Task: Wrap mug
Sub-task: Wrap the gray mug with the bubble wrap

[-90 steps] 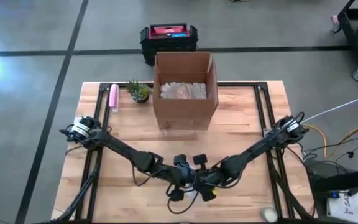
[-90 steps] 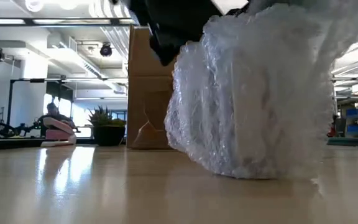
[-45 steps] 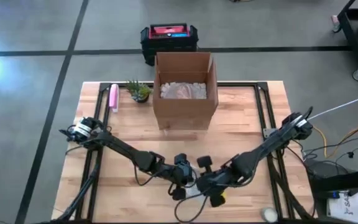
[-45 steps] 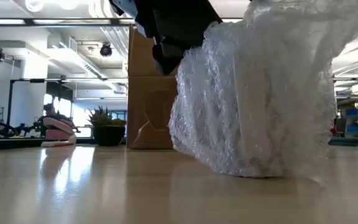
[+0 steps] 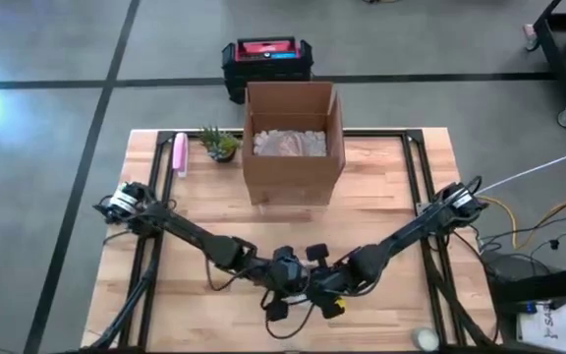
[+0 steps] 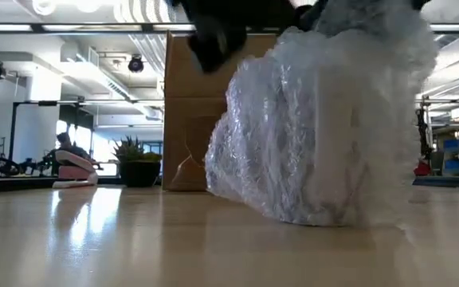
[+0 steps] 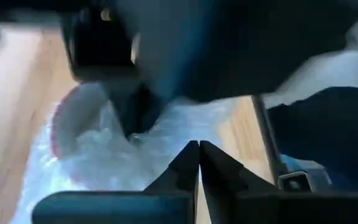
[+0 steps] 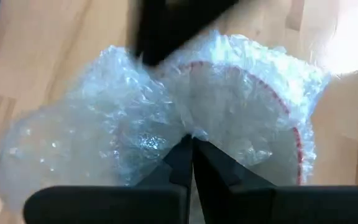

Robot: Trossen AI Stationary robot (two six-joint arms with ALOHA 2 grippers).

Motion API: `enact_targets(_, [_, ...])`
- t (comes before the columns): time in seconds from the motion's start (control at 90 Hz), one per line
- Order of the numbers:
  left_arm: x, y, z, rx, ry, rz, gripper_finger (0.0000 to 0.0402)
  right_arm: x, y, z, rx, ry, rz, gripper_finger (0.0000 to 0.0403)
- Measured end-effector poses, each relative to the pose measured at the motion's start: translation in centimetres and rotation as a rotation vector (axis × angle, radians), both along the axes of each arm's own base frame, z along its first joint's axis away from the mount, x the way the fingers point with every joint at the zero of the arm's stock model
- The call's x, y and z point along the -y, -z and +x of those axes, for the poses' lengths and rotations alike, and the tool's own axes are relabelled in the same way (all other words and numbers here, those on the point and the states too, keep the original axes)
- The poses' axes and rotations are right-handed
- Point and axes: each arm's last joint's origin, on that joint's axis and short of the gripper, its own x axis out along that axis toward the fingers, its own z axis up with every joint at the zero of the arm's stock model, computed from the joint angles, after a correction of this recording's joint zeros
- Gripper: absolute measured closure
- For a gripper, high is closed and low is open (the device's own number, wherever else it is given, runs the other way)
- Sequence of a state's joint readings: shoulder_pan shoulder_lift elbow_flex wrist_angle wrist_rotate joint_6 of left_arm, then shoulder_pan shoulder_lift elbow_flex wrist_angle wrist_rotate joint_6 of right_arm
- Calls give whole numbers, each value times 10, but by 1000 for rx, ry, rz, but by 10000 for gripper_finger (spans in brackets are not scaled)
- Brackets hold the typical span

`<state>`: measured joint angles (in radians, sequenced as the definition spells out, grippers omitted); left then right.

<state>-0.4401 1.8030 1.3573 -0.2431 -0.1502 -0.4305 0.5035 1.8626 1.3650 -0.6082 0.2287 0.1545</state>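
Near the table's (image 5: pixel 381 187) front edge, the mug (image 8: pixel 241 112), its red rim showing through bubble wrap (image 6: pixel 317 127), sits between both arms. The left gripper (image 7: pixel 198 163) has its fingers pressed together above the wrap; the right gripper (image 8: pixel 190 155) pinches a fold of it. Behind stand a cardboard box (image 5: pixel 293 138), a small plant (image 5: pixel 219 144) and a pink object (image 5: pixel 179 153).

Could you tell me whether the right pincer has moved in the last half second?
Yes. In the high view the right pincer has shifted slightly inward, toward the left arm.
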Motion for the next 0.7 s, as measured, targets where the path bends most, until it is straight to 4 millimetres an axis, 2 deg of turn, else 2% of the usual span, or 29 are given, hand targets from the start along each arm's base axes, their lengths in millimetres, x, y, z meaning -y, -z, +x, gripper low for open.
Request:
enact_targets(0.089, [-4, -5, -12, -23, -160, 149, 402, -1, 0, 1, 9, -12, -2, 403])
enact_targets(0.156, [-11, 1, -18, -52, -276, 248, 402, -1, 0, 1, 13, -16, -4, 403])
enact_targets(0.222, [-18, 11, -19, -75, -321, 286, 402, -1, 0, 1, 13, -16, -4, 403])
enact_targets(0.333, [-27, 32, -10, -77, -293, 193, 402, -1, 0, 1, 15, -24, -7, 403])
enact_targets(0.422, [-24, 44, -3, -21, -213, 108, 402, -1, 0, 1, 14, -38, -12, 403])
enact_targets(0.7, [-6, 37, -2, 52, -168, 11, 401, -1, 2, 1, -2, -158, -47, 403])
